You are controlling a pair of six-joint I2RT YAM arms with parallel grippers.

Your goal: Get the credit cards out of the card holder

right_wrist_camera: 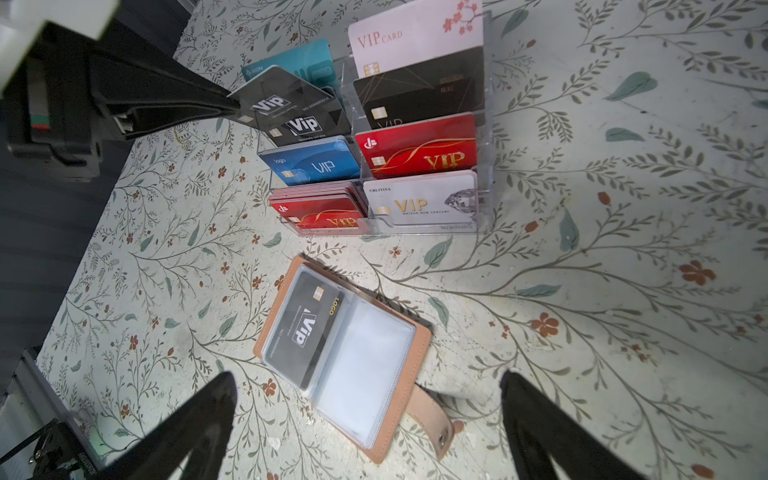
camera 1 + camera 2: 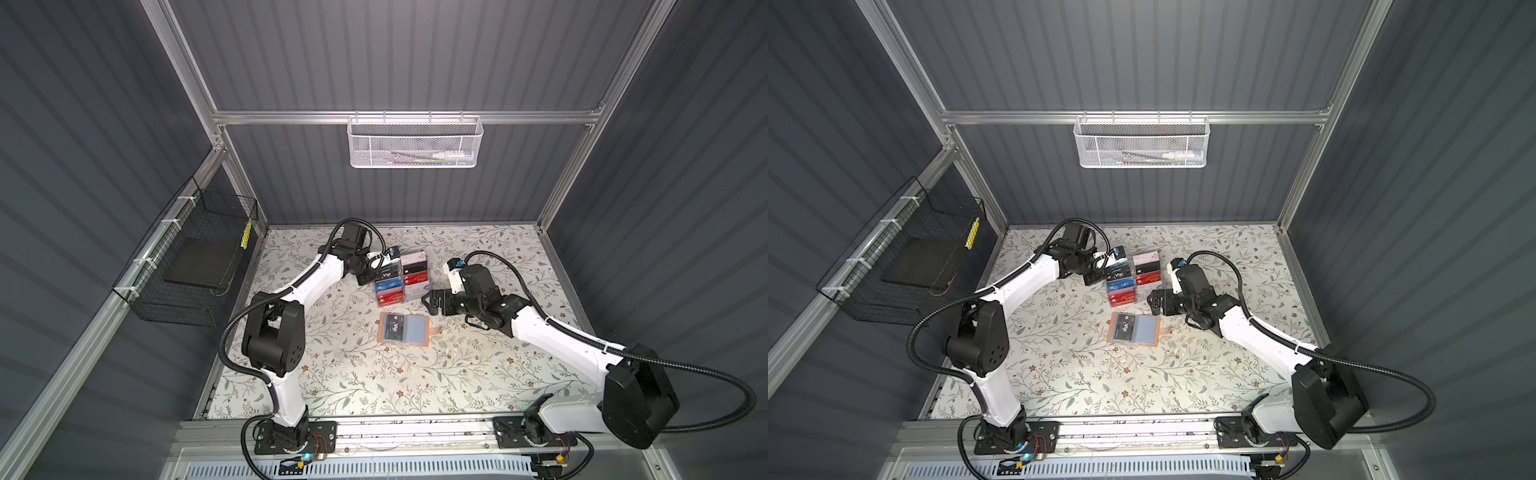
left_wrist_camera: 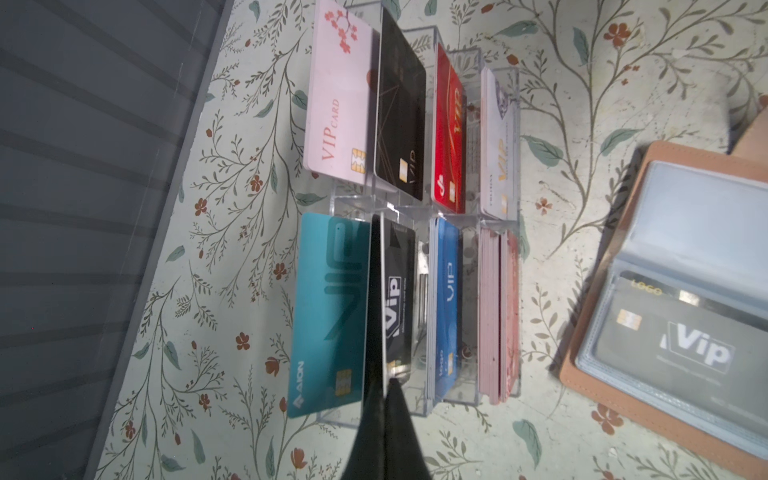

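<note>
Left gripper (image 1: 235, 110) is pinching a black card (image 1: 286, 93), seemingly slotting it into the rack (image 1: 484, 199). Right gripper (image 2: 429, 302), jaws spread, is hovering near the holder (image 1: 420, 340), whose visible card (image 1: 311, 332) needs pulling next.

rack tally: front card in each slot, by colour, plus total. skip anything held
Teal card: 1
Black cards: 2
Blue card: 1
Red cards: 2
Pink card: 1
White card: 1
Total: 8
Not counted: the black card in the left gripper.
</note>
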